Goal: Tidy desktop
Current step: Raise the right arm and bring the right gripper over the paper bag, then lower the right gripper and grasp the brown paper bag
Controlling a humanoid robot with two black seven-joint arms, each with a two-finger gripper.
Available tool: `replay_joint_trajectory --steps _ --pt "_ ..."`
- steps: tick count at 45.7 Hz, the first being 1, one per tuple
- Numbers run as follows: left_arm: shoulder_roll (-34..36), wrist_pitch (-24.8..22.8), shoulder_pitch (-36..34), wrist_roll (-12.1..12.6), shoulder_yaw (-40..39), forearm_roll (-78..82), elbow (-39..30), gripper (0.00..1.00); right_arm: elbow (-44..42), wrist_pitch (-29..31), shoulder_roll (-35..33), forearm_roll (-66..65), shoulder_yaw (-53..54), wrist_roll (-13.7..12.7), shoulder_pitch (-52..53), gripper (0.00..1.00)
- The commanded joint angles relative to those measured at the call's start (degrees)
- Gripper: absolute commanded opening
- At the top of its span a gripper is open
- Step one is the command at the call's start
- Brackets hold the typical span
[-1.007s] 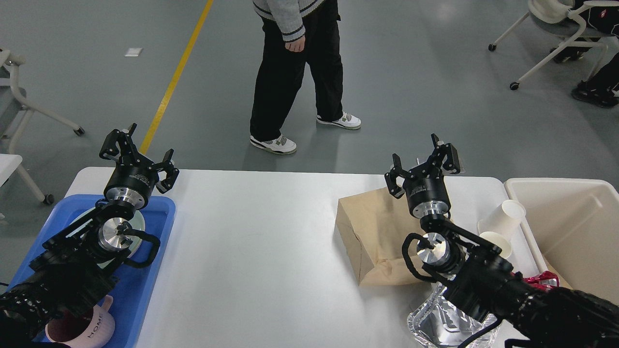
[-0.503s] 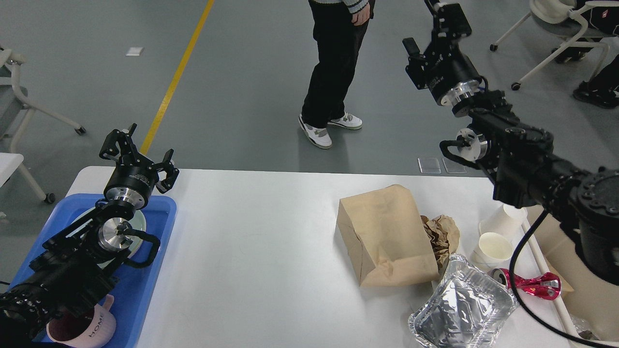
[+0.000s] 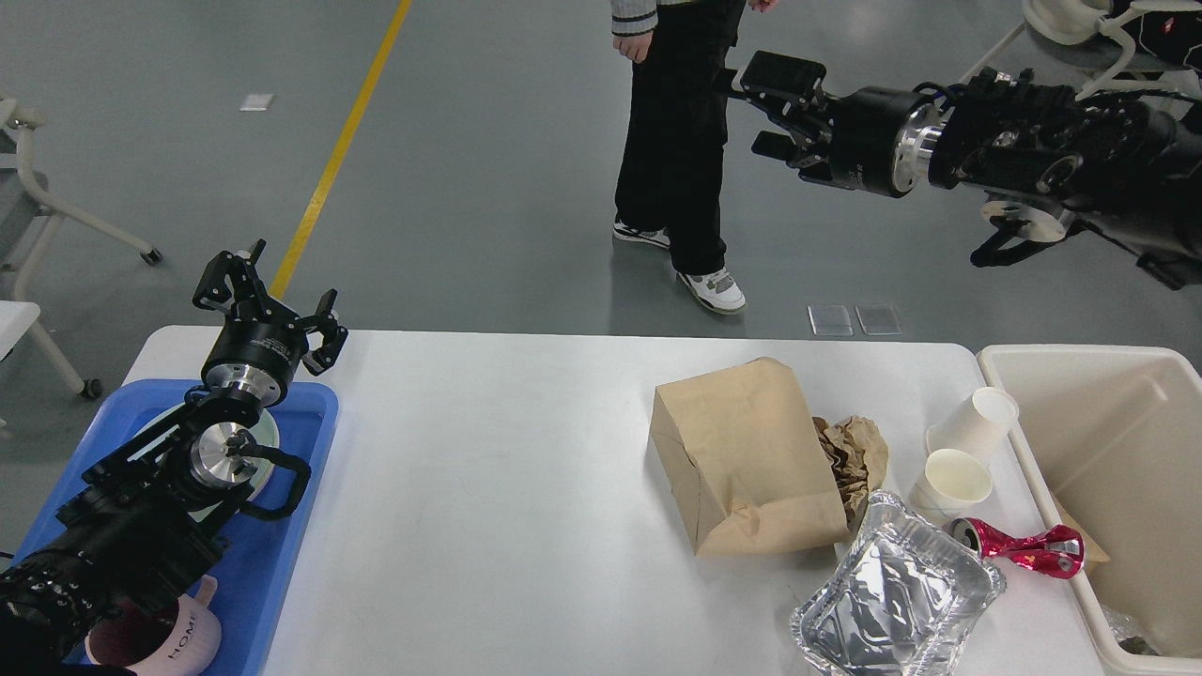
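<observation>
white desktop (image 3: pixel 526 488) holds brown paper bag (image 3: pixel 742 460); left pincer (image 3: pixel 268 291) spread, right pincer (image 3: pixel 779 108) spread, both empty.

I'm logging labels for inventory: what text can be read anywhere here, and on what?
"HOME" on the pink mug in the blue tray.
White print on the left gripper body: too small to read.
Crushed red can: no legible text.

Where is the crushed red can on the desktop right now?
In the head view, the crushed red can lies at the desktop's right side, between the foil tray and the cream bin, below the paper cups.
</observation>
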Motion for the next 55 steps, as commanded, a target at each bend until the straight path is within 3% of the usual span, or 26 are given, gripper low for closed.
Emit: replay_joint_trajectory --steps 1,4,9,12,15,21,24,33,39,55 --pt "0.0 -0.1 0.0 0.0 0.0 0.0 0.0 0.96 5.8 14.8 3.8 -0.4 -2.1 -4.2 4.2 1.00" --pt "0.0 0.0 0.0 0.0 0.0 0.0 0.0 0.96 13.3 16.7 6.8 -0.5 -5.1 -13.0 9.7 1.00" --pt "0.0 0.0 0.0 0.0 0.0 0.0 0.0 0.96 22.7 14.4 9.9 -0.3 -4.4 -30.8 17.3 1.00" --pt "0.0 0.0 0.0 0.0 0.1 0.0 0.0 0.96 26.6 12.6 10.8 -0.2 -3.0 -37.9 19.5 1.00" --pt "0.0 0.0 0.0 0.0 0.1 0.0 0.0 0.96 30.0 10.9 12.0 0.1 -2.8 -41.9 20.6 1.00" --pt "0.0 0.0 0.0 0.0 0.0 0.0 0.0 0.96 34.1 6.7 15.4 0.2 -2.7 -43.2 20.6 1.00" --pt "0.0 0.0 0.0 0.0 0.0 0.0 0.0 0.96 33.4 0.7 18.0 0.8 -2.4 -43.0 19.5 1.00" --pt "0.0 0.0 0.0 0.0 0.0 0.0 0.0 0.96 25.0 -9.7 22.5 -0.4 -4.4 -42.6 10.4 1.00" --pt "0.0 0.0 0.0 0.0 0.0 0.0 0.0 0.96 19.5 -11.9 25.2 -1.3 -6.1 -42.5 5.6 1.00" --pt "0.0 0.0 0.0 0.0 0.0 0.0 0.0 0.96 19.5 -13.4 25.8 -0.4 -5.1 -40.8 4.4 1.00"
